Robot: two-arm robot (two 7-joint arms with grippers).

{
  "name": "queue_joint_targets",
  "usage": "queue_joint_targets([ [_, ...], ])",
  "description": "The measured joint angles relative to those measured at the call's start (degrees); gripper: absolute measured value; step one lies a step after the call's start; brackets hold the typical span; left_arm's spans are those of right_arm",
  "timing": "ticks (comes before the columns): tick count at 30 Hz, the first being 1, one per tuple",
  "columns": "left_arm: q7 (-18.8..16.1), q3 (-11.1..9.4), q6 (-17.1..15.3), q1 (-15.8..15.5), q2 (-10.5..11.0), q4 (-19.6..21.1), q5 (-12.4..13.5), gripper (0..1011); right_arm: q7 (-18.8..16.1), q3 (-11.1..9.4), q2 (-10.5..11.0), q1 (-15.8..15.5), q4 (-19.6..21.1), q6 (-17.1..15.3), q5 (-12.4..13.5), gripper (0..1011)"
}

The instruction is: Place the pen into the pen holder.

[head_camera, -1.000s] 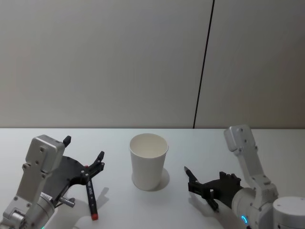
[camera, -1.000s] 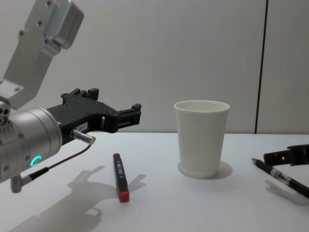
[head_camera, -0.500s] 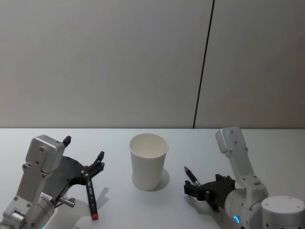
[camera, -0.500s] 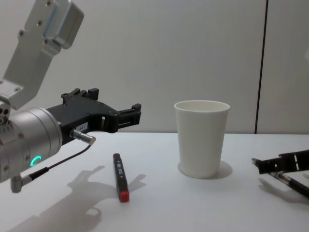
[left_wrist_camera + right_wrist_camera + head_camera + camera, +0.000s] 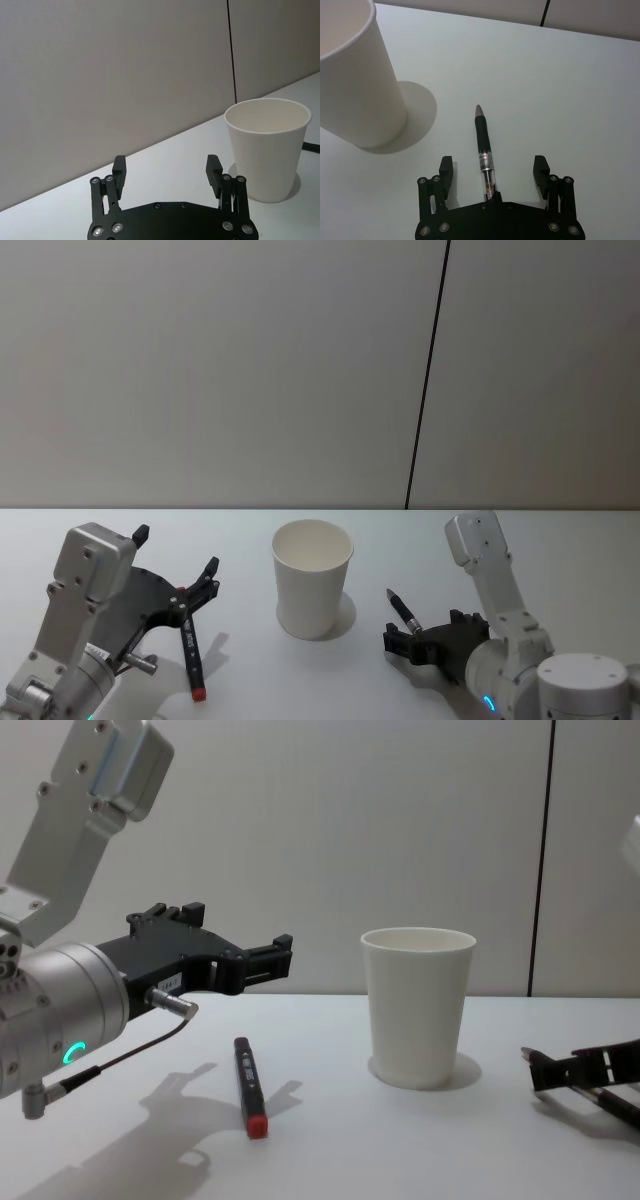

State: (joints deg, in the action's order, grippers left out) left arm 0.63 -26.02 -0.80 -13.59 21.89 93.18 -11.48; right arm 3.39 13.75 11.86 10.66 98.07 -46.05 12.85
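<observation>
The pen holder (image 5: pixel 312 580), a plain white paper cup, stands upright mid-table; it also shows in the chest view (image 5: pixel 417 1010) and both wrist views (image 5: pixel 267 145) (image 5: pixel 355 85). The pen (image 5: pixel 484 145), black with a clear barrel, lies on the table right of the cup (image 5: pixel 402 607), tip pointing away from me. My right gripper (image 5: pixel 493 162) is open and low over the table, one finger on each side of the pen's rear half (image 5: pixel 405 636) (image 5: pixel 552 1074). My left gripper (image 5: pixel 176 552) hovers open and empty left of the cup (image 5: pixel 166 162) (image 5: pixel 240 928).
A black marker with a red end (image 5: pixel 190 652) lies on the white table under the left gripper (image 5: pixel 247 1088). A grey wall with a dark vertical seam (image 5: pixel 428 370) rises behind the table.
The right arm has swung left and its gripper has dropped lower, coming down around the pen. The left arm, cup and marker have not moved.
</observation>
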Motion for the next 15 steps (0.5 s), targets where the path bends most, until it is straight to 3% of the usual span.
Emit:
queue_joint_targets([
  [15,0.0,0.0,0.0,0.0,0.0,0.0,0.0,1003,0.2,0.1,-0.3,0.0,-0.4,0.2,-0.6,999],
])
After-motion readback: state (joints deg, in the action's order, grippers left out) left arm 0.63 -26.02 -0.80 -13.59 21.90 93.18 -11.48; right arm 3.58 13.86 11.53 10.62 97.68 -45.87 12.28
